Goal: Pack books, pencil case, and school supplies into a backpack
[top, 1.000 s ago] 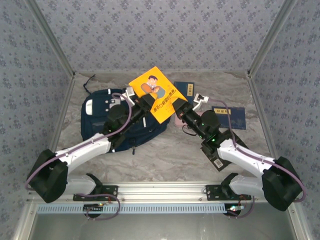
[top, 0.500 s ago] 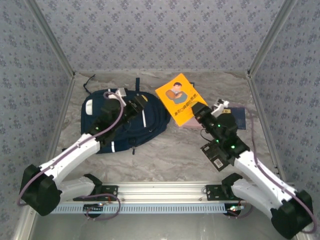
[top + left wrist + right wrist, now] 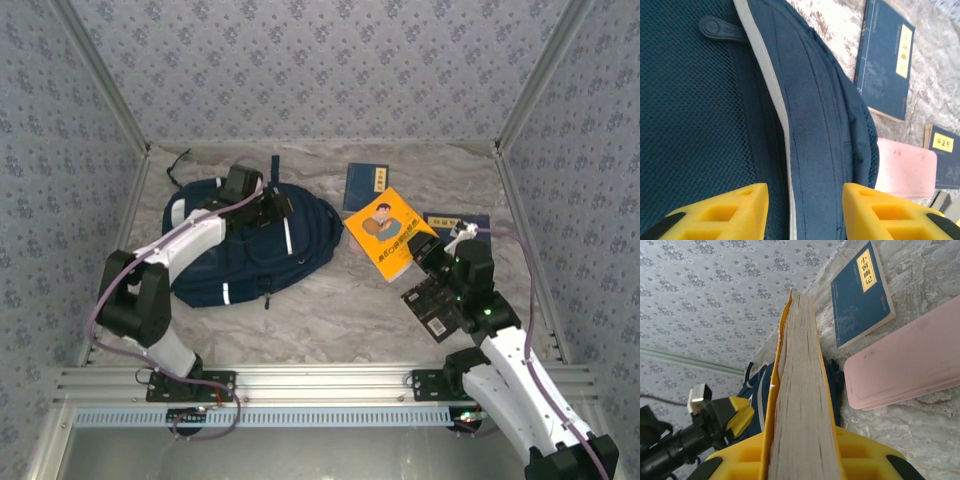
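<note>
Right gripper [image 3: 427, 262] clamps the orange book [image 3: 388, 232] edge-up; left gripper [image 3: 805, 212], jaws apart, sits seemingly just over the backpack [image 3: 695, 125]

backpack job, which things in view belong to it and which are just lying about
Job: backpack, orange book in the right gripper, navy book near the back, second navy book, pink pencil case.
Not the job: marble table, metal rail, patterned walls.
</note>
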`<action>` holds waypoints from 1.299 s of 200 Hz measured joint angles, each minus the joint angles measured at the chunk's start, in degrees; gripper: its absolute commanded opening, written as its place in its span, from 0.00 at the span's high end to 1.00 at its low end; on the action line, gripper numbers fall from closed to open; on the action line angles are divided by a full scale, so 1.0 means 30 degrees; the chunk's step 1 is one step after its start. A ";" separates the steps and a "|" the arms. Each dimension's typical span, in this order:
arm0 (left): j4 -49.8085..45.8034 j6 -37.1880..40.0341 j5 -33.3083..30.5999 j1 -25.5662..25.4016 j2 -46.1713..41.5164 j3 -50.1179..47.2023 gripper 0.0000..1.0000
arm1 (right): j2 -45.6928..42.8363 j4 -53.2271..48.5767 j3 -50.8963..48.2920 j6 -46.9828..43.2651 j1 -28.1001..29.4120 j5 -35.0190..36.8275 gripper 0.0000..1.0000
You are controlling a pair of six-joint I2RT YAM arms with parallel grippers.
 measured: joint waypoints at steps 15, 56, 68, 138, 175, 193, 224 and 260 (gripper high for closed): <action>-0.0087 0.0291 0.0299 0.0000 0.0809 0.0641 0.59 | -0.0284 -0.0095 0.0000 -0.0138 -0.0182 -0.0335 1.00; -0.0131 0.0692 0.0794 0.0000 0.2339 0.1639 0.62 | -0.0714 -0.0495 -0.0022 -0.0379 -0.0831 -0.1042 1.00; -0.0131 0.0772 0.0911 0.0000 0.2616 0.1683 0.62 | -0.0743 -0.0554 -0.0095 -0.0408 -0.1005 -0.1202 1.00; -0.1260 0.1749 0.1362 0.0095 0.4116 0.3206 1.00 | -0.0736 -0.0750 -0.0590 -0.0546 -0.1333 -0.1770 1.00; -0.4226 0.3679 0.1377 0.0117 0.4408 0.5486 1.00 | -0.0736 -0.1960 -0.0211 -0.1413 -0.1341 -0.1821 1.00; -0.5887 0.4881 0.1049 0.0109 0.4036 0.6535 1.00 | -0.0736 -0.2980 0.0401 -0.2062 -0.1341 -0.1814 1.00; -0.8925 0.6827 0.0823 0.0102 0.2310 0.7796 1.00 | -0.0736 -0.4226 0.1851 -0.3075 -0.1341 -0.1749 1.00; -1.1336 0.8692 0.1115 0.0109 -0.0984 0.8488 1.00 | -0.0459 -0.4619 0.3388 -0.4058 -0.1341 -0.2040 1.00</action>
